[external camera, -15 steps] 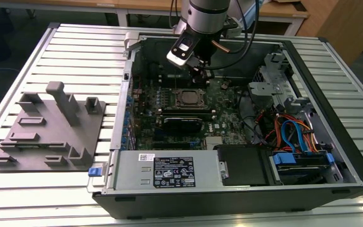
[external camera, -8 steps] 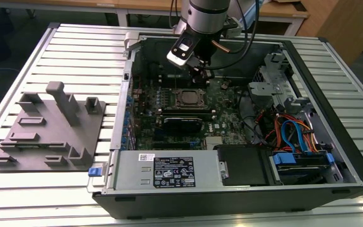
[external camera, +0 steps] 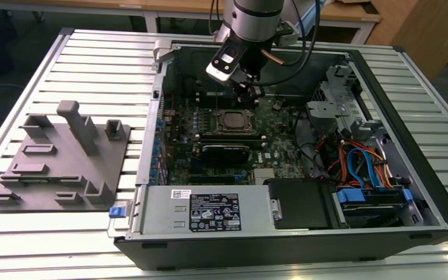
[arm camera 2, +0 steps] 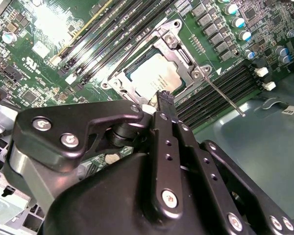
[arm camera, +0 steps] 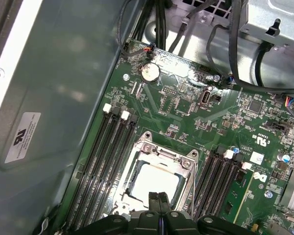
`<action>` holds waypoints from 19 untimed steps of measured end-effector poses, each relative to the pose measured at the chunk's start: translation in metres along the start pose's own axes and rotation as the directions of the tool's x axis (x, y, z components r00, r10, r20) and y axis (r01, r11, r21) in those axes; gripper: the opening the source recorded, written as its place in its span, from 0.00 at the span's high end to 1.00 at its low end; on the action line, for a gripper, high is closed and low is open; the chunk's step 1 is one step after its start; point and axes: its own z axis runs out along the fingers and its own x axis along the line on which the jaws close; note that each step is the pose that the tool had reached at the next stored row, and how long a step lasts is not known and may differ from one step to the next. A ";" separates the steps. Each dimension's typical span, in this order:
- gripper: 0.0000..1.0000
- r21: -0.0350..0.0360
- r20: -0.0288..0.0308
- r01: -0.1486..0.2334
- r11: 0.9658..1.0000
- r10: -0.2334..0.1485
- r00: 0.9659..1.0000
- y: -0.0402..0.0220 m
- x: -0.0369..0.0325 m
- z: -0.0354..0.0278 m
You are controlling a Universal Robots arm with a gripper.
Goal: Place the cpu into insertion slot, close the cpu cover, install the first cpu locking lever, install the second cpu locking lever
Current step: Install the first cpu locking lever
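The cpu [arm camera 2: 152, 74] lies flat in the motherboard socket, its dull silver top showing in both wrist views [arm camera: 154, 182]. The cpu cover [arm camera 2: 179, 46], a silvery frame, lies down around it [arm camera: 159, 152]. A thin metal locking lever [arm camera 2: 226, 99] sticks out from one socket corner, slanting over the memory slots. My gripper [arm camera 2: 165, 98] hangs just above the socket's edge with its black fingertips [arm camera: 155, 199] pressed together, shut and holding nothing. In the exterior view the gripper [external camera: 245, 92] sits over the socket [external camera: 234, 121] inside the open computer case.
Black memory slots [arm camera: 95, 166] flank the socket on both sides. A black block [external camera: 226, 153] lies nearer the case's front. Cables [external camera: 356, 163] and drive cages fill the exterior view's right of the case. A grey fixture tray [external camera: 60, 163] stands on the table at the left.
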 end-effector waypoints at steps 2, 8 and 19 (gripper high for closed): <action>0.89 0.000 0.000 0.002 1.000 -0.002 1.000 0.0000 0.0000 0.0000; 0.89 0.000 0.000 0.007 1.000 -0.007 1.000 0.0000 0.0000 0.0000; 0.89 0.000 0.000 0.017 1.000 -0.017 1.000 0.0000 0.0000 0.0000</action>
